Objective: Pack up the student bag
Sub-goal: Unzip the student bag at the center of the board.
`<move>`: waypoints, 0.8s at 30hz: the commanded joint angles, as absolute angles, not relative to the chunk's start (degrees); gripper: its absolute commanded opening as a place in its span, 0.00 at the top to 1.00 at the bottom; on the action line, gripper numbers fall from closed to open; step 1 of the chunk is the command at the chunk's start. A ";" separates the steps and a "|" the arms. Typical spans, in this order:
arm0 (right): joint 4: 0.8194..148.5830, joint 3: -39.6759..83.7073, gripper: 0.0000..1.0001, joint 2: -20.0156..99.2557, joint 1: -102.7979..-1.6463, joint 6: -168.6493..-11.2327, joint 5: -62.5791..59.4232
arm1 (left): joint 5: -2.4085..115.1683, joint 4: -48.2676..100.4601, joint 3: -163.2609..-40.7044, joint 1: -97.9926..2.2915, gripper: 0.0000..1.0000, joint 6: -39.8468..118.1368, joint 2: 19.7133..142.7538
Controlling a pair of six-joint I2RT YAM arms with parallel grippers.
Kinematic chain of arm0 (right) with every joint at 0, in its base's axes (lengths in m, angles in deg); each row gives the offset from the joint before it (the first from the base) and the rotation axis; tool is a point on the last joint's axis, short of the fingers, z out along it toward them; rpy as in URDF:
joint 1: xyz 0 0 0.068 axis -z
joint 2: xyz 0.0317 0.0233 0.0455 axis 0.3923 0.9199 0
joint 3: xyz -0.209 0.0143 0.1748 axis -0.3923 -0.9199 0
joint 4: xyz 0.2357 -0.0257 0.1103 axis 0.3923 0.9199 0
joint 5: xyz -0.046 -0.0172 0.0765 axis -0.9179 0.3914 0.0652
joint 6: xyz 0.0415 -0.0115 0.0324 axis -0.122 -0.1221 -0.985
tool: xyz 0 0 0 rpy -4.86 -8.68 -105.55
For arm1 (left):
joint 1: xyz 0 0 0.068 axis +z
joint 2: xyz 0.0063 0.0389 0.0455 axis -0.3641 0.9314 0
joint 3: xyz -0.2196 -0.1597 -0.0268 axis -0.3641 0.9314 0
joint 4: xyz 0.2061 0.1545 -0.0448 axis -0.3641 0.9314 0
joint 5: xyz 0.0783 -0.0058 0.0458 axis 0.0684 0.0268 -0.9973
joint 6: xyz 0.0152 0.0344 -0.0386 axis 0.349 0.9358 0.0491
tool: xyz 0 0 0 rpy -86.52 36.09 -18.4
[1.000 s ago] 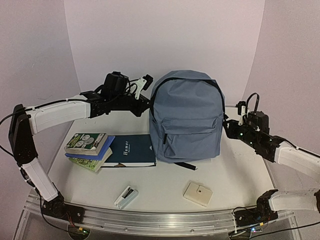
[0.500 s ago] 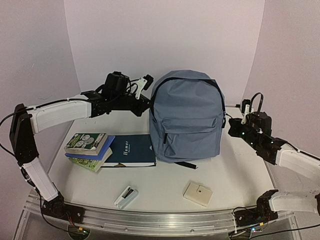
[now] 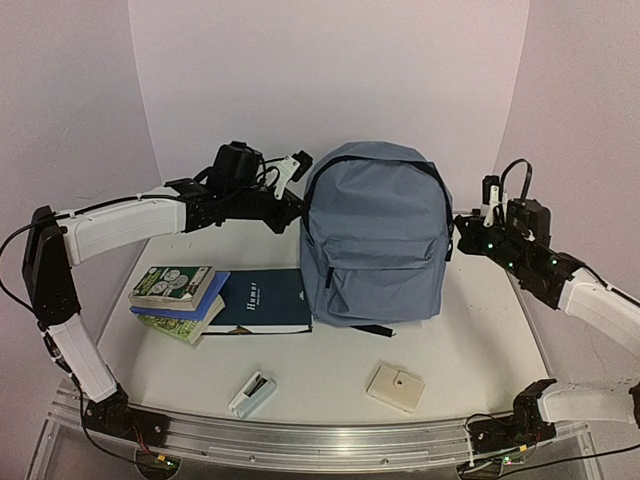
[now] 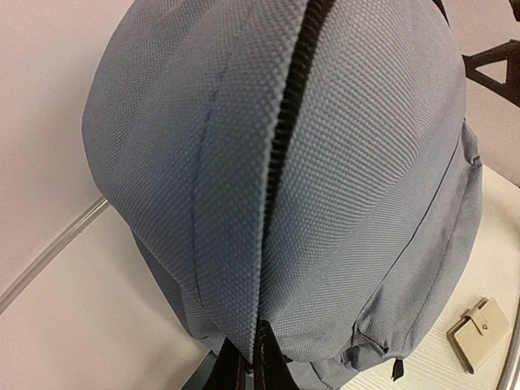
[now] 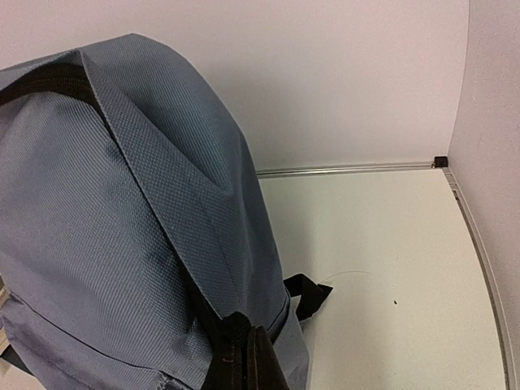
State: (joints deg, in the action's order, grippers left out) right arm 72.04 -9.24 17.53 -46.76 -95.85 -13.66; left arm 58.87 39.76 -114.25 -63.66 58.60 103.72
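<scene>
backpack (image 3: 375,235) stands zipped; left fingers (image 4: 231,370) pinch its fabric and right fingers (image 5: 231,351) its zipper pull. best brace one side and draw the zipper (image 4: 280,162) open slowly.

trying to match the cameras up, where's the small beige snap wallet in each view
Top external: the beige snap wallet lies lower centre-right, in front of the student bag.
Left wrist: in the bottom right corner, past the bag's side.
Right wrist: not in it.
Shared landmark: the student bag, which shows in all three views.
</scene>
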 commanded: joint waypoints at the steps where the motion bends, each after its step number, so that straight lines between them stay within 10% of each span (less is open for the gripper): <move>1: 72.29 -1.64 1.00 19.62 -46.70 -97.44 -15.66 | 57.37 42.22 -117.29 -65.79 1.00 62.52 105.05; 24: 72.70 19.91 1.00 33.06 -48.58 -91.65 -15.25 | 53.28 40.46 -116.23 -68.30 1.00 66.97 105.08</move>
State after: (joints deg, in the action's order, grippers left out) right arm 76.71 13.59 31.96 -47.51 -92.90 -15.86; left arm 53.48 40.25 -114.98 -67.70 65.80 104.61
